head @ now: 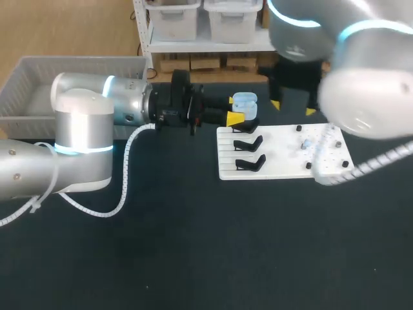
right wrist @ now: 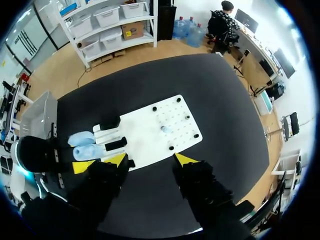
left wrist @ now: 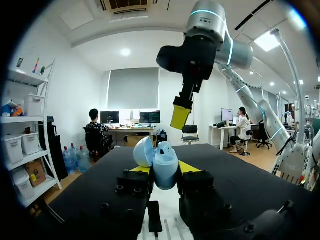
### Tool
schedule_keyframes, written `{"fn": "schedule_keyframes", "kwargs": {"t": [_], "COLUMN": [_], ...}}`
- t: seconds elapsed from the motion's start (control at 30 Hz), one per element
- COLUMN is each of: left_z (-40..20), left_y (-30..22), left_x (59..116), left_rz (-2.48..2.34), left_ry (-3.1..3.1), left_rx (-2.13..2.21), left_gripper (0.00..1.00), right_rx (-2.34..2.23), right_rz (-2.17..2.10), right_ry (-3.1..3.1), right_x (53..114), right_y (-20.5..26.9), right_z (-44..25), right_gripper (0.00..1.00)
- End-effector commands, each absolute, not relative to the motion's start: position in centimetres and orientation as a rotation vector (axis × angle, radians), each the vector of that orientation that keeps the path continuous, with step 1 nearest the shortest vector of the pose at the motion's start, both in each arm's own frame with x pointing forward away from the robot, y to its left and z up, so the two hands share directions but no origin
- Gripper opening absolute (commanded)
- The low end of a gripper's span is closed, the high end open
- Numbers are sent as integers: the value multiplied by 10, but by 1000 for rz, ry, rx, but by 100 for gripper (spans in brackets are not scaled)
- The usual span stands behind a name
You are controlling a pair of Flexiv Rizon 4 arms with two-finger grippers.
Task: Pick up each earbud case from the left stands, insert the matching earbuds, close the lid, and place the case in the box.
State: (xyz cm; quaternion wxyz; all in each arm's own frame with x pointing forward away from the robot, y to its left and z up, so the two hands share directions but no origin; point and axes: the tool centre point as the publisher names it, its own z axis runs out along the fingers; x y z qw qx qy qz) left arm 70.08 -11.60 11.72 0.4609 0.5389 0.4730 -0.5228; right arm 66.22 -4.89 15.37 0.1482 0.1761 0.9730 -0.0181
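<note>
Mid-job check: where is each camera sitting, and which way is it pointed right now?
Head: above and behind, looking down at the table; left arm enters from the left, right arm from the right.
Left wrist: low, facing across the table; left end effector shut on the open case.
Right wrist: high, facing down on the white board; right end effector open.
Shared: all three show the case; left wrist also sees the right end effector overhead.

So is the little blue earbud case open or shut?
Open. The light blue plastic earbud case, held in the left gripper, has its rounded lid tipped back off its body.
</note>
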Motion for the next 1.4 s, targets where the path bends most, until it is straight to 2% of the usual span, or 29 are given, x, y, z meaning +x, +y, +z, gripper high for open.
{"fn": "schedule_keyframes", "kwargs": {"t": [0.03,0.27,1.4], "left_z": [116,116,116], "left_y": [-116,-116,-116], "left_x": [699,699,699], "left_rz": [-1281,-1281,-1281], "left_ry": [1162,1162,1162], "left_rx": [1322,1322,1322], "left_gripper": [0,0,0], "right_rx": [441,409,284], "right_rz": [203,150,125], "right_ry": [2777,2791,2913], "right_x": [663,668,689], "right_y": [-61,-72,-98], "right_z": [133,105,26], "right_gripper": [54,47,46]}}
